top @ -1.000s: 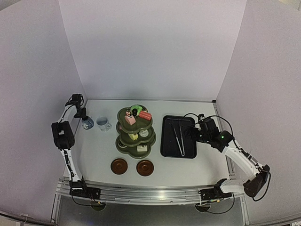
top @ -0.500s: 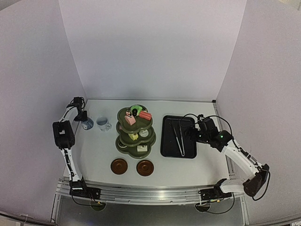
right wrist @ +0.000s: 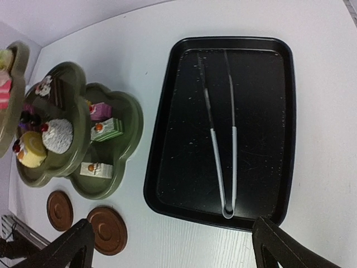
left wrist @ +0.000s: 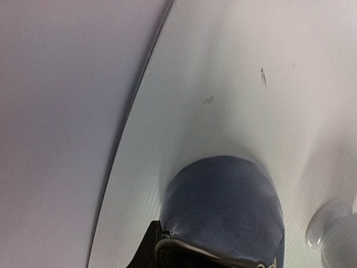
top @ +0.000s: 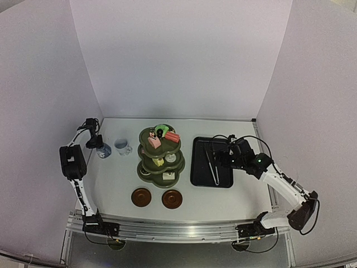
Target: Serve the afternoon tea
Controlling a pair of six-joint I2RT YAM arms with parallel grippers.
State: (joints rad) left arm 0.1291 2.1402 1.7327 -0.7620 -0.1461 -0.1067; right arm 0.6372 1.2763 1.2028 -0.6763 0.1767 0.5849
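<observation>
Afternoon tea set out on the surface (top: 111, 184).

From above: one three-tier stand (top: 160, 156) between both end effectors, two coasters (top: 141, 196) (top: 172, 199) nearer the bases. Left end effector (top: 99, 145) pinching one bluish cup (top: 104, 149); second cup (top: 122, 147) just beside it, toward the stand. Right end effector (top: 222, 158) over one tray (top: 198, 177) carrying one pair of tongs (top: 212, 162).

Left wrist: bluish cup (left wrist: 223, 206) right against the fingers (left wrist: 149, 248).

Right wrist: fingers (right wrist: 72, 245) spread wide, nothing between. Tray (right wrist: 262, 123) and tongs (right wrist: 223, 167) ahead; stand (right wrist: 131, 120) off to the left, three cakes (right wrist: 107, 129) on its bottom tier.
</observation>
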